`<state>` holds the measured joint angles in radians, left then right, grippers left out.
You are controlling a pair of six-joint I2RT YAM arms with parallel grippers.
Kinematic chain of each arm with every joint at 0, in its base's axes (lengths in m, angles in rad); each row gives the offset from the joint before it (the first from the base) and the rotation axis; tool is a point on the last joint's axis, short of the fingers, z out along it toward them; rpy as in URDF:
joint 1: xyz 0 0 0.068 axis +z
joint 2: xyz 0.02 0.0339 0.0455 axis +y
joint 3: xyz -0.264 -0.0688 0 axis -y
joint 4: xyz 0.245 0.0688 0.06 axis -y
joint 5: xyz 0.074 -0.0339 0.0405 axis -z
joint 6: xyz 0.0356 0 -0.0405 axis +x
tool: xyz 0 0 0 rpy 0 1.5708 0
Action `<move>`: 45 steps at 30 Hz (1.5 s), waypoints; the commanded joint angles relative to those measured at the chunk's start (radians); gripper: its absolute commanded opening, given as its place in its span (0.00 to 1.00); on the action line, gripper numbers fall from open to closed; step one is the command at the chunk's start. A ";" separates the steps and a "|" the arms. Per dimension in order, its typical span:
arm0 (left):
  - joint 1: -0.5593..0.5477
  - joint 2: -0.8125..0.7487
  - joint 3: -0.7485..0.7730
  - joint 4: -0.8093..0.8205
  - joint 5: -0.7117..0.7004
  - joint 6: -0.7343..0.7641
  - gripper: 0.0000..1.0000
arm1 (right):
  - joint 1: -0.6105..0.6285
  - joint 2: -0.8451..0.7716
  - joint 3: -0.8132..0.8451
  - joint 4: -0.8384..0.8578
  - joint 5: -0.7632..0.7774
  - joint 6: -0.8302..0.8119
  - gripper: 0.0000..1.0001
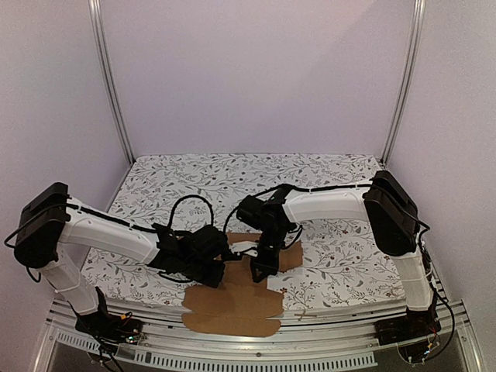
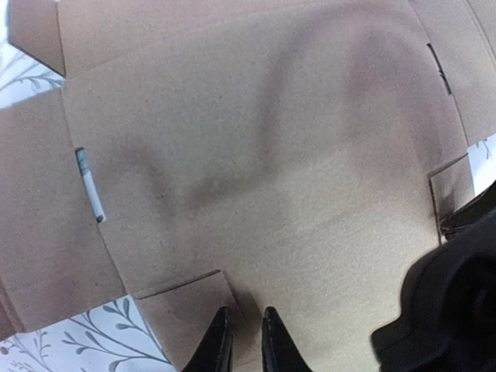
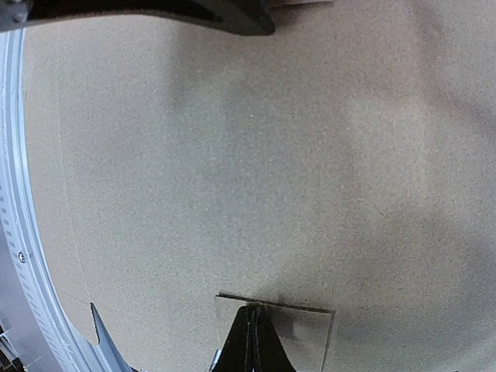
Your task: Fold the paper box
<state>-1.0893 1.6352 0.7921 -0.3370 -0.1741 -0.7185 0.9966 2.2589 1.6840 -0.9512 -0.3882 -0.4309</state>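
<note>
The paper box (image 1: 232, 306) is a flat brown die-cut sheet lying at the table's near edge, between the two arms. My left gripper (image 1: 225, 260) hovers low over its left part. In the left wrist view its fingertips (image 2: 219, 329) stand a narrow gap apart, astride the edge of a small tab (image 2: 182, 310) of the sheet (image 2: 256, 155). My right gripper (image 1: 260, 273) points down on the middle of the sheet. Its jaws are shut tight, and the tip (image 3: 249, 311) rests on a small rectangular flap (image 3: 306, 337) of the cardboard (image 3: 232, 155).
A floral cloth (image 1: 232, 174) covers the table. A metal rail (image 1: 256, 345) runs along the near edge, close under the sheet, and shows as a rail (image 3: 15, 194) in the right wrist view. Upright frame posts (image 1: 112, 85) and pale walls close in the sides and back.
</note>
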 commanded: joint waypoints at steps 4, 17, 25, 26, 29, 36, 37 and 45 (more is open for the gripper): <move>-0.012 0.070 -0.036 -0.153 0.035 0.091 0.12 | -0.022 0.194 -0.089 -0.013 0.282 0.000 0.00; -0.012 0.048 -0.050 -0.125 0.065 0.123 0.12 | -0.022 0.193 -0.088 -0.018 0.278 -0.004 0.00; 0.024 0.029 -0.068 -0.153 0.061 0.145 0.12 | -0.021 0.138 -0.091 -0.019 0.463 0.003 0.00; 0.030 0.026 -0.074 -0.143 0.065 0.150 0.12 | -0.020 0.132 -0.088 -0.019 0.498 -0.005 0.00; 0.041 0.036 -0.066 -0.120 0.075 0.171 0.12 | -0.021 0.126 -0.076 -0.021 0.539 -0.028 0.00; 0.116 0.138 0.050 -0.096 0.089 0.256 0.12 | -0.052 0.161 0.001 -0.062 0.531 -0.035 0.00; 0.132 0.153 0.064 -0.093 0.089 0.275 0.12 | -0.060 0.167 0.016 -0.069 0.526 -0.035 0.00; 0.218 0.247 0.184 -0.088 0.096 0.356 0.12 | -0.160 0.215 0.121 -0.146 0.437 -0.025 0.00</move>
<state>-0.9024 1.7966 0.9710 -0.3149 -0.0872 -0.4484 0.9302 2.3096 1.8496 -1.0214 -0.0952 -0.4732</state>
